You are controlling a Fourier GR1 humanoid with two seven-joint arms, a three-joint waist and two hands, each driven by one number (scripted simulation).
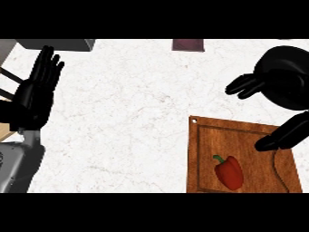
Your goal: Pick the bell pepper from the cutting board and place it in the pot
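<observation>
Reaching stage, nothing grasped yet. Red bell pepper (229, 172) lying on the wooden cutting board (207, 136) at lower right of the white bench (130, 118), stem pointing up-left. Right hand (287, 84) above the board's far edge, fingers spread, thumb over the board, near the pepper but apart. Left hand (36, 93) resting open at left, fingers up. Black pot at upper right, partly hidden by the right hand. Next: lower right hand, close round the pepper

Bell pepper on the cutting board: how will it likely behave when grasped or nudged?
The bell pepper lies on its side, rounded, so a nudge may roll it. Its glossy skin looks possibly slippery. It is probably stiff and light, judging by its shape.
</observation>
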